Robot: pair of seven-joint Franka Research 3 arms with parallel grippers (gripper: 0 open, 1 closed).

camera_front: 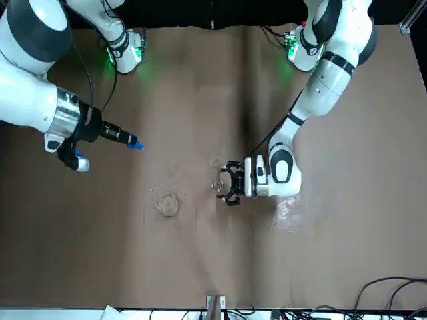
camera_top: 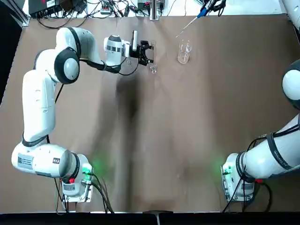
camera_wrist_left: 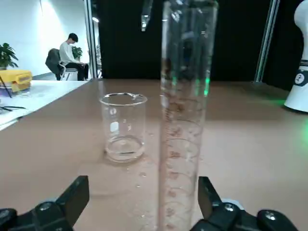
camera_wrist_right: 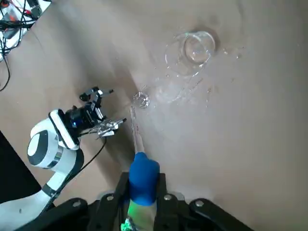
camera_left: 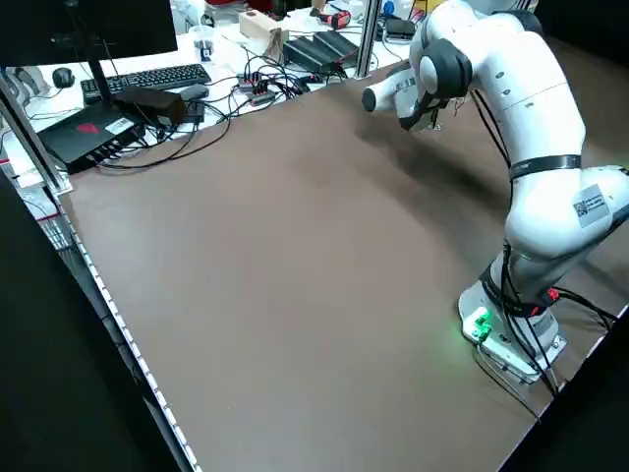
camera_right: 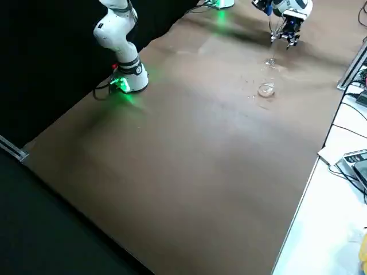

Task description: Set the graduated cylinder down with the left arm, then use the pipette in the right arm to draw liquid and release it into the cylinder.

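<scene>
The graduated cylinder [camera_wrist_left: 185,120] stands upright on the brown table, a tall slim clear tube with printed marks. My left gripper [camera_wrist_left: 142,190] is open, its dark fingers [camera_wrist_left: 77,192] spread wide on either side of the tube and not touching it. From above, the left gripper [camera_top: 151,52] sits at the far middle of the table beside the cylinder [camera_top: 153,68]. My right gripper [camera_top: 213,5] hovers at the far edge, shut on the pipette [camera_top: 202,13] by its blue bulb [camera_wrist_right: 143,175]. The thin tube slants down toward the table.
A short clear beaker [camera_top: 183,54] stands just to the right of the cylinder, also seen as the beaker [camera_wrist_left: 122,127]. Small droplets dot the table [camera_top: 154,140] around it. Cables and equipment lie beyond the far edge. A person sits far off in the room.
</scene>
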